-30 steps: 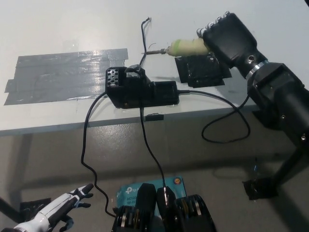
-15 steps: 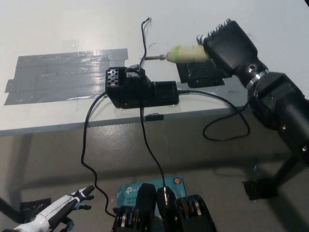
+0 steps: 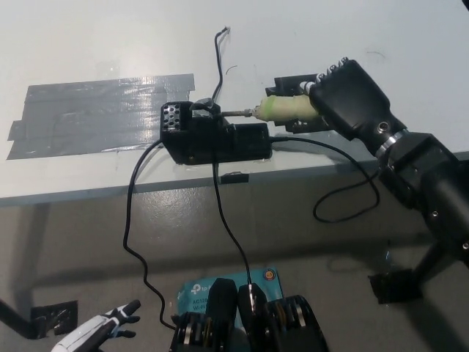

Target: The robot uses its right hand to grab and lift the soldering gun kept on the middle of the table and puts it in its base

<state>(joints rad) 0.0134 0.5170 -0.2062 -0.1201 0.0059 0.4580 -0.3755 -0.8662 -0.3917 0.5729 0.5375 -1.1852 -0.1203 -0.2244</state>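
One soldering gun [image 3: 282, 108] clenched in the black right robot hand [image 3: 350, 95], tip at the base [image 3: 212, 136].

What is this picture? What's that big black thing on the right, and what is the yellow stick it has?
You are looking down through a camera on a robot's head. The big black thing is the robot's right hand, at the end of its black arm. It is holding a soldering gun, a tool with a pale yellow handle and a thin metal tip. The tip points left at the black base, the box where the tool is parked, and nearly reaches it. The base sits near the front edge of a white table, with black cables hanging down from it. Grey tape is stuck flat on the table to the left. Way down in the bottom left corner you can see the robot's white left hand, just resting, fingers apart.
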